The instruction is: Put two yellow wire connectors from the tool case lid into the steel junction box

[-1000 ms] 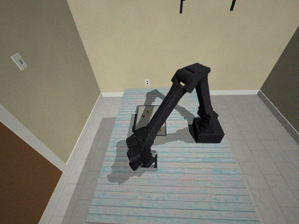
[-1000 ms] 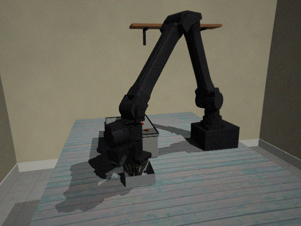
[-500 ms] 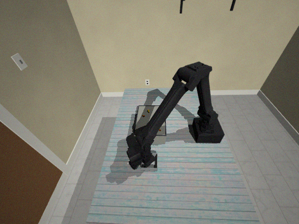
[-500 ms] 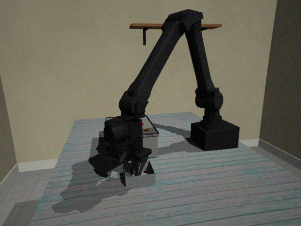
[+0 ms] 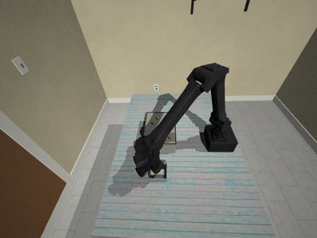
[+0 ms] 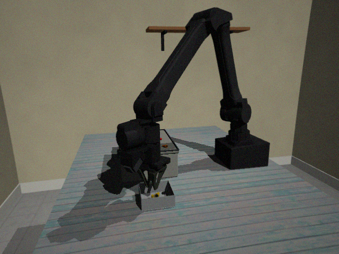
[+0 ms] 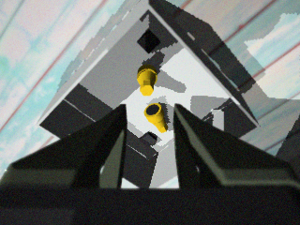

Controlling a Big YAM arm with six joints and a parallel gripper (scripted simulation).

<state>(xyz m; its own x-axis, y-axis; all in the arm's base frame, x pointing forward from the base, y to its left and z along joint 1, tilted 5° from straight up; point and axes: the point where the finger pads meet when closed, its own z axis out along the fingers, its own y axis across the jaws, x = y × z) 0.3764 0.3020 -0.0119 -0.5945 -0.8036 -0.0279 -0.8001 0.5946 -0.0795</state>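
A black arm is bent down over the steel junction box (image 6: 155, 202), a small open grey box on the planked table, just in front of the tool case's lid (image 5: 148, 120). The gripper (image 7: 150, 136) is held above the box, jaws partly open and gripping nothing. Two yellow wire connectors (image 7: 146, 80) (image 7: 156, 116) are seen lying on the box floor, near each other, long axes roughly in line, only one with its open end toward the camera. The task appears complete; only withdrawal seems left.
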